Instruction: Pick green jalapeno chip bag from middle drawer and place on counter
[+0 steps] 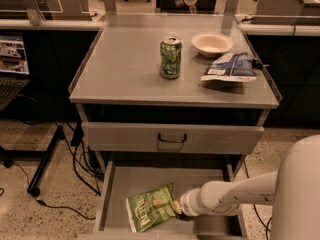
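Observation:
The green jalapeno chip bag (151,207) is a light-green crinkly bag with white lettering, tilted over the floor of the open middle drawer (120,184) at the bottom of the view. My gripper (176,208) reaches in from the right on a white arm and is shut on the bag's right edge. The bag looks raised off the drawer floor at the gripped end. The counter (125,69) is the grey tabletop above the drawers.
On the counter stand a green drink can (170,57), a white bowl (212,43) and a blue-and-white bag (229,67). A closed grey drawer front with a dark loop handle (172,138) sits just above the open drawer. Cables and a stand leg lie on the floor left.

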Controlling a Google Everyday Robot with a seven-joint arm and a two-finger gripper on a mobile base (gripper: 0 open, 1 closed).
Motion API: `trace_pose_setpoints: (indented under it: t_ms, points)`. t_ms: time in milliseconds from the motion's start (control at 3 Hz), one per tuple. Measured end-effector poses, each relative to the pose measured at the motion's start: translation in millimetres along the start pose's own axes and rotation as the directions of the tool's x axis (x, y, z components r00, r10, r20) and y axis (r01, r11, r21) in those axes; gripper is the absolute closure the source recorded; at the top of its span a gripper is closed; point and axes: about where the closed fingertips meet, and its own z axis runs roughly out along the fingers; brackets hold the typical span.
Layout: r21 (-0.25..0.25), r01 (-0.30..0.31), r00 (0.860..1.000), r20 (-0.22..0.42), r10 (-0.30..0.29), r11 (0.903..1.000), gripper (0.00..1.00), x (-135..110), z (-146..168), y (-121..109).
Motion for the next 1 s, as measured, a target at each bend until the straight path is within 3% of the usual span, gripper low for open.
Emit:
trace_pose_setpoints:
  t_ms: [333, 667, 1000]
  points:
    - [0.0, 0.0, 1.0, 0.0, 0.0, 1.0, 1.0, 0.0, 0.0, 0.0]
    - [0.0, 0.0, 1.0, 0.0, 0.0, 1.0, 1.0, 0.0, 0.0, 0.0]
    - [-0.029, 0.037, 0.999, 0.027, -0.036, 0.9989, 1.0, -9.8, -8.7, 14.4]
